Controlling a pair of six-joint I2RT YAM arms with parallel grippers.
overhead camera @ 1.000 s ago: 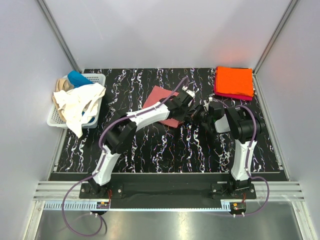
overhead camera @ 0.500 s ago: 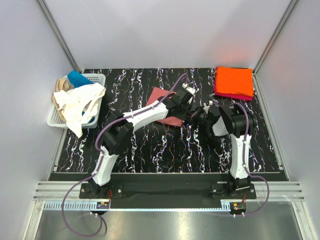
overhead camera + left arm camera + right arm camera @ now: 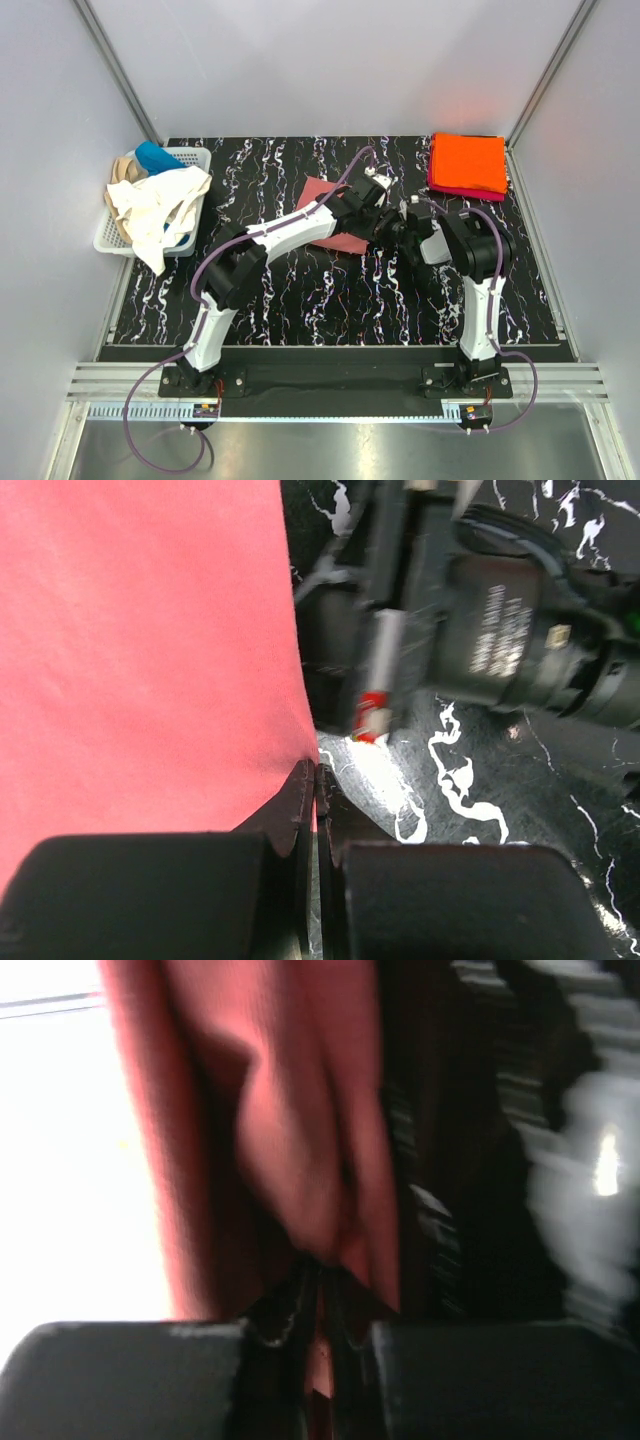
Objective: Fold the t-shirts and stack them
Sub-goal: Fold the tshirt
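Change in top view: the left arm has reached slightly farther out and the right arm has re-angled. The salmon-pink t-shirt [image 3: 316, 192] lies mid-desk [image 3: 300, 290], barely shifted. Left pincer [image 3: 378, 222] and right pincer [image 3: 397, 232] sit almost touching at its right edge. Likely mid-fold, not yet ready to stack. The orange t-shirt [image 3: 468, 160] sits folded on the magenta t-shirt [image 3: 465, 193] at far right; the way there looks free. Far left, well apart, the basket [image 3: 190, 155] holds the cream-white t-shirt [image 3: 165, 205], tan t-shirt [image 3: 122, 168] and blue t-shirt [image 3: 155, 157].

Left wrist view: the left pincer [image 3: 316, 780] is pressed together on the pink edge, with the right arm's wrist [image 3: 500, 640] crowding just beside.

Right wrist view: blurred. The right pincer [image 3: 320, 1280] pinches a bunched pink fold.
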